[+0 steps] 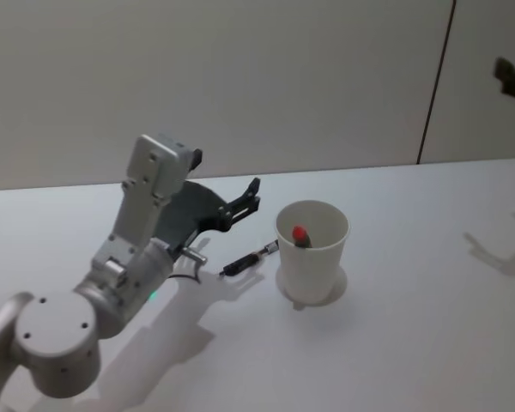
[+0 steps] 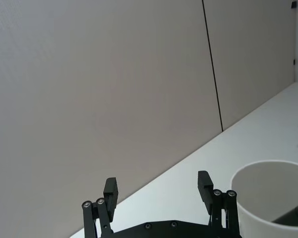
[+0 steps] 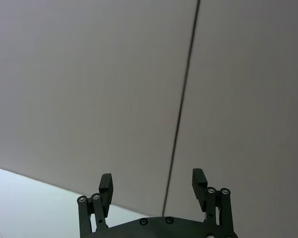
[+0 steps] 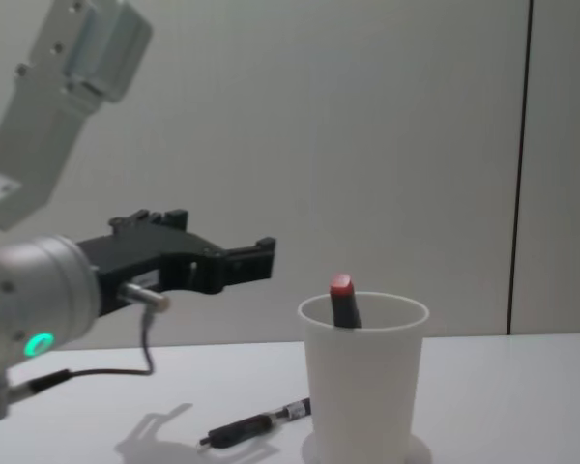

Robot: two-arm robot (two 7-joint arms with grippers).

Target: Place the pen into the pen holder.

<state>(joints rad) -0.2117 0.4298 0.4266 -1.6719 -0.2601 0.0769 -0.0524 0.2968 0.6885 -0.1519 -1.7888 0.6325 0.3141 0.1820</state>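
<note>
Head view: tapered white paper cup [image 1: 313,257] upright on the white table [image 1: 429,343], propping a dark red-tipped pen [image 1: 299,233] against its inner side; second black pen [image 1: 245,261] flat just beside its base, probably awaiting pickup. Left wrist view: left gripper [image 2: 158,183] spread wide, empty, near the rim. Right wrist view: right gripper [image 3: 151,181] spread, moving, facing the grey wall [image 3: 89,74]. Chest view: red tip above the rim

red-tipped pen [image 4: 344,304] mostly hidden inside pen holder [image 4: 360,391]
</note>
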